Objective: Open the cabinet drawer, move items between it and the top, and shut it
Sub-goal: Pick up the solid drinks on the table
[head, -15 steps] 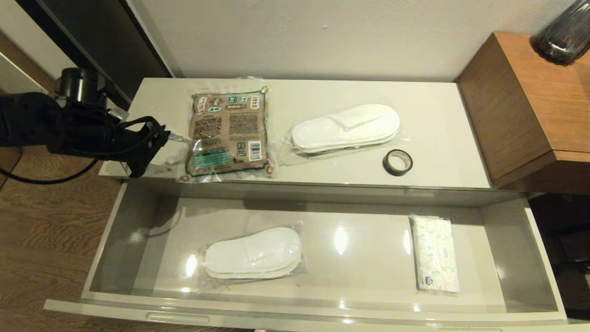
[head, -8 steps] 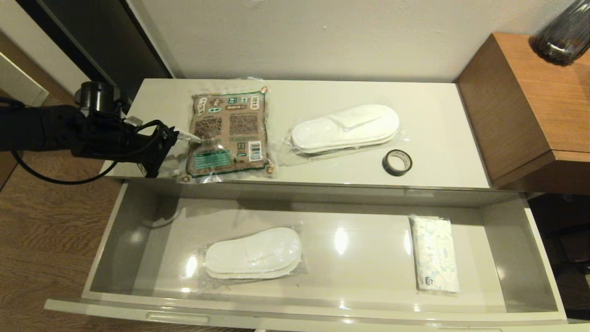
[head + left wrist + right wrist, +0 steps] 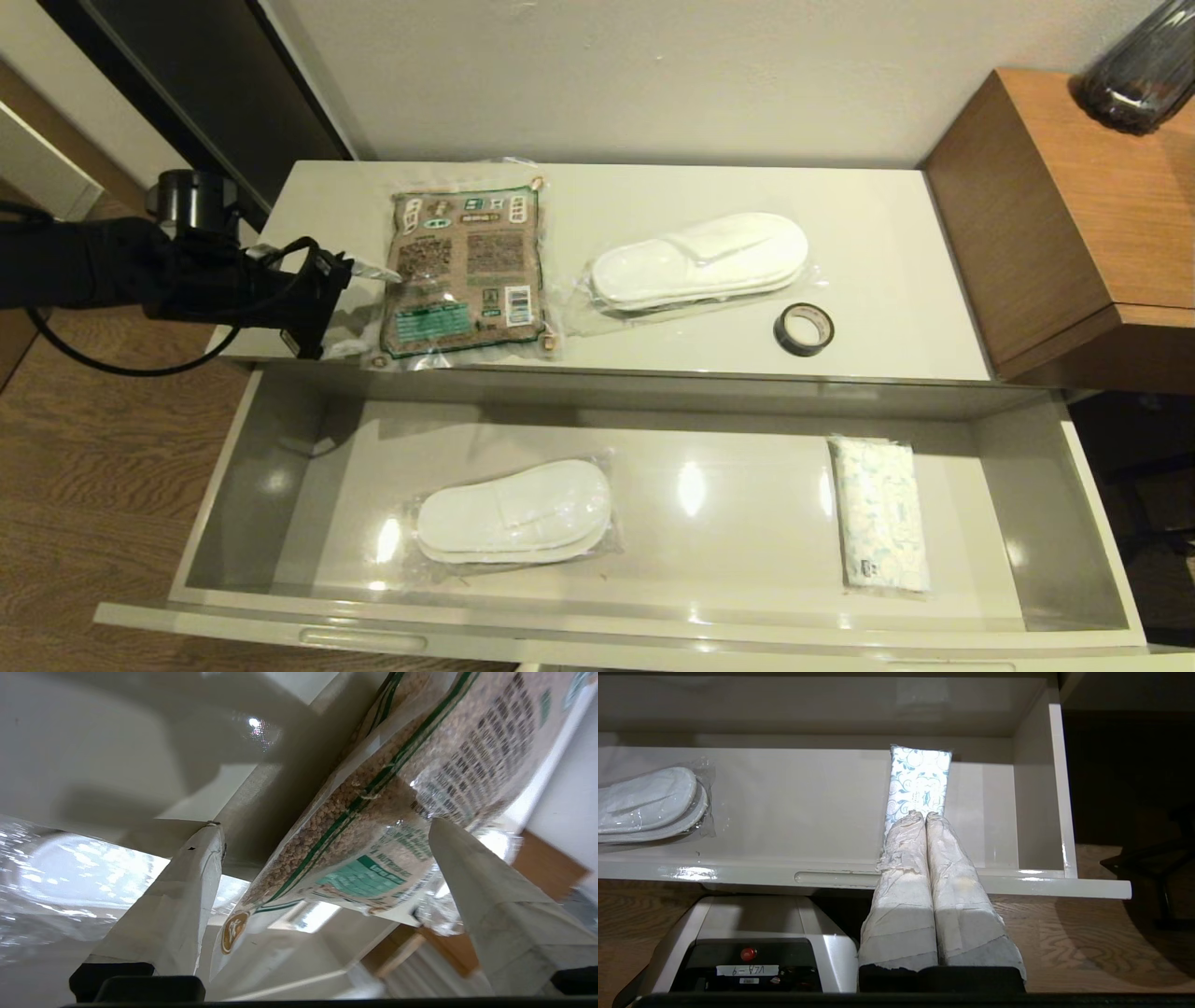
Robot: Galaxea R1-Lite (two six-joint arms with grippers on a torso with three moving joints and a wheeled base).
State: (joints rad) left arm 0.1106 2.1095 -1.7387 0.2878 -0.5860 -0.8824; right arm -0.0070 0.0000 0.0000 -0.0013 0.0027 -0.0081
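Head view: left hand (image 3: 359, 313) spread at the packet (image 3: 465, 271) edge, one finger over, one under its overhanging corner. Cabinet top (image 3: 887, 271) beyond. Drawer (image 3: 747, 485) open. Right hand (image 3: 926, 817) pressed together.

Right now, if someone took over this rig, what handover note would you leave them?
Left hand: open, at the left edge of the packet, fingers either side of that edge, not closed.
Right hand: shut, parked in front of the drawer.
Drawer is open; it holds one wrapped slipper pair and a tissue pack.
On the top: packet, second slipper pair, tape roll.
Done: drawer opened.
Left: grip the packet, finish moving items, close the drawer.
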